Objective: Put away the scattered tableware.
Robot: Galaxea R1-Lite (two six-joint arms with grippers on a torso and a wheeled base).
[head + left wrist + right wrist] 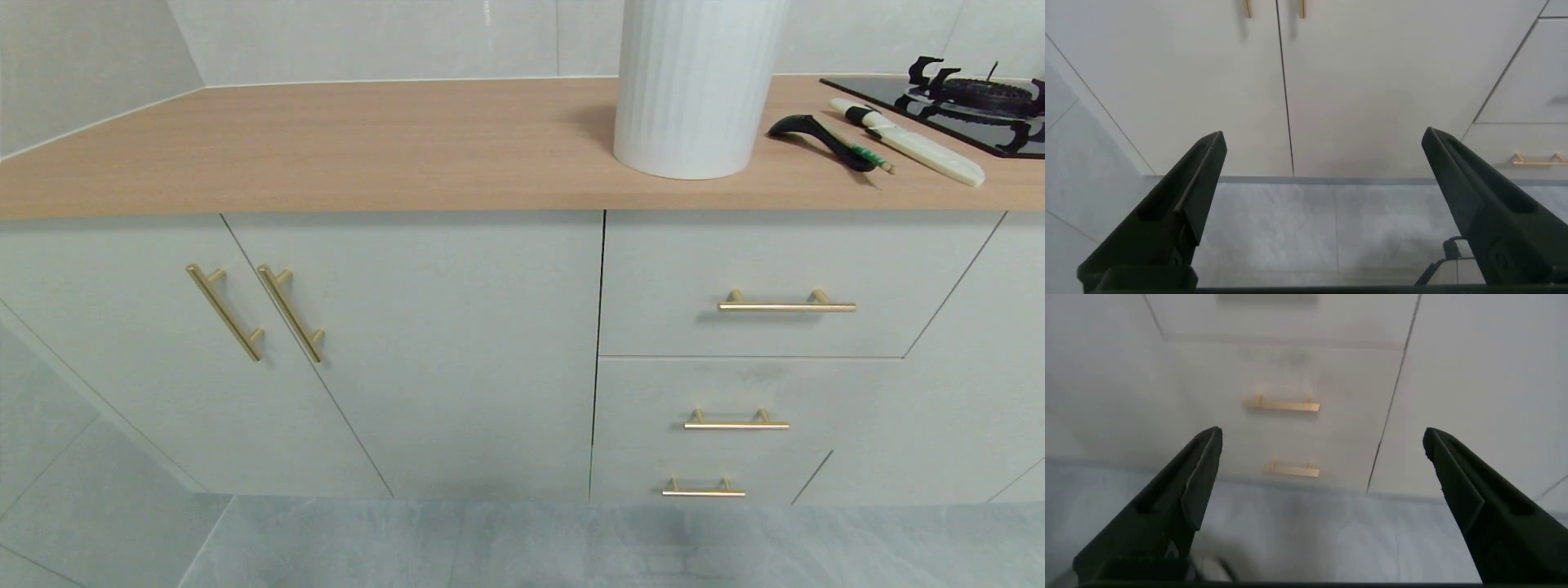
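On the counter (326, 147), at its right end, the tableware lay loose between a tall white jar (694, 90) and the stove (971, 98). I saw a black utensil (820, 139), a long white utensil (914, 147) and a thin stick (872, 157) with green bands. The stick touched the tip of the black one, and the white one lay just beside them, all slanted the same way. I could not tell exactly what kind of utensil each was. They looked to me like things put down after cooking, near the stove, and not like things stored there.

Below them the top drawer (784, 269) was shut, and the two lower drawers too. I judged that either this drawer or the jar was meant to receive them. If the drawer, its handle (788, 306) must be pulled first.

Both arms hung low in front of the cabinet, near the floor. The left gripper (1323, 135) faced the doors (1282, 90), its jaws spread wide and holding nothing. The right gripper (1322, 433) faced the lower drawers (1282, 384), its jaws also spread wide and empty. This seemed to me a waiting posture: hands open because nothing was taken yet, and well apart from the tableware above. So I judged that the task was at its very beginning.
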